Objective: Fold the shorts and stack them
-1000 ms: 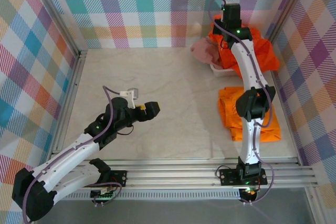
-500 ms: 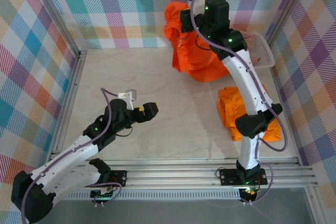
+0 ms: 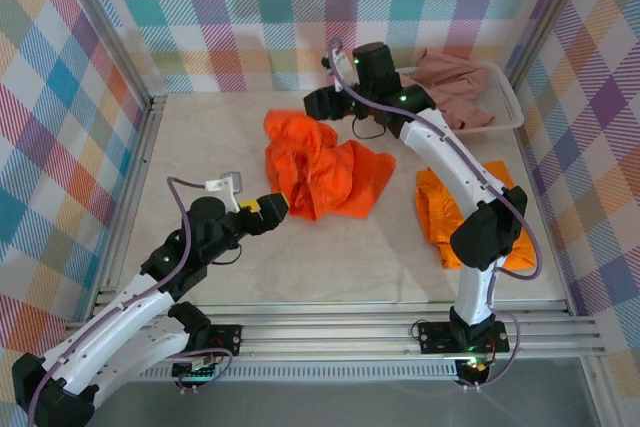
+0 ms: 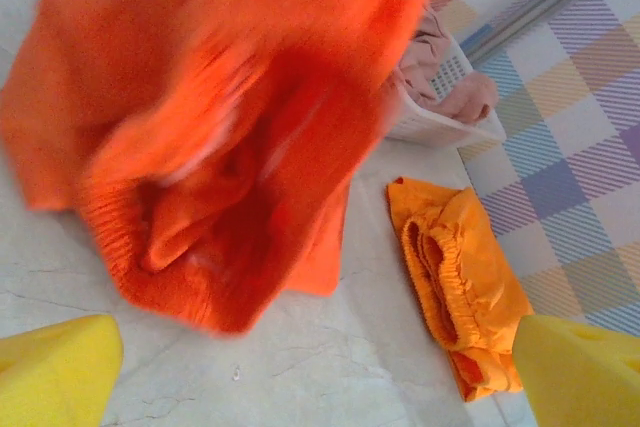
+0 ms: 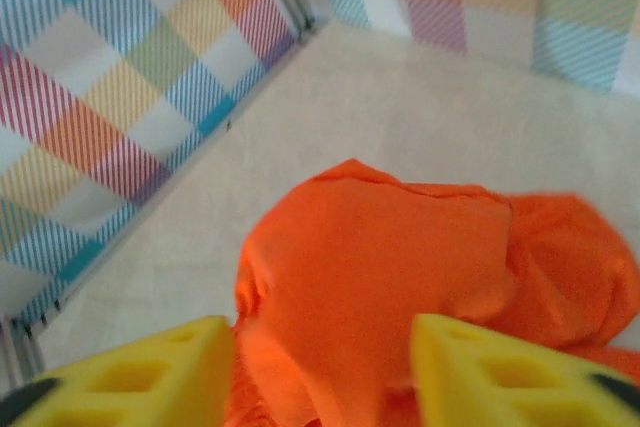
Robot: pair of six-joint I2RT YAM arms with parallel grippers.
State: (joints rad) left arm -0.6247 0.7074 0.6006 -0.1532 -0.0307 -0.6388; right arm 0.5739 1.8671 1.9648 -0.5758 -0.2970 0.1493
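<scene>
the left pincer sits low over the surface, its yellow fingers spread wide with nothing between them, just beside the near left edge of the crumpled orange shorts. those shorts lie in a bunched heap mid-surface, layers doubled over each other and blurred in the left wrist view, though the ribbed waistband can be picked out. the likely slip here is closing on the nearest lump: that would probably catch two layers at once, and the cloth would lift as a ball instead of spreading flat.

the right pincer hangs above the far side of the heap, jaws apart, orange cloth below them but not gripped as far as the right wrist view shows. if both arms pull from mismatched corners, the shorts would likely twist.

further right, the folded orange shorts rest beside the right arm; dragging the heap that way could ruffle them. the pink shorts lie in the white basket, not yet folded.
</scene>
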